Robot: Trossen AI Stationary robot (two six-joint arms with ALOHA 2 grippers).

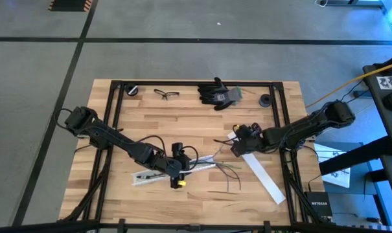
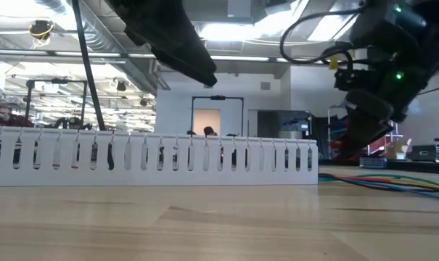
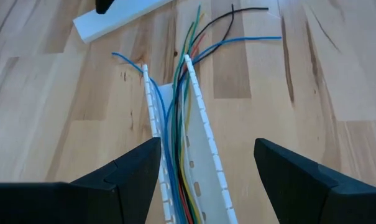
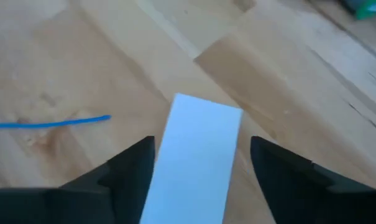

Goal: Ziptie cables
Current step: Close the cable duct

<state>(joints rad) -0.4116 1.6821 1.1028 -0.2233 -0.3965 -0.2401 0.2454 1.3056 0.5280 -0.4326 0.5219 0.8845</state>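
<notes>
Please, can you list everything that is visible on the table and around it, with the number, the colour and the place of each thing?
cables: a handful, blue, green, black, red and yellow, lying in the slotted duct and splaying out past its end
slotted duct: one, white, near front middle of the table
flat strip: one, white, right part of the table, under the right gripper
glove: at least one, black and grey, back edge
safety glasses: one, dark, back edge, left of the glove
left gripper: dark, jaws open, either side of the duct
right gripper: dark, jaws open, above the flat strip's end
</notes>
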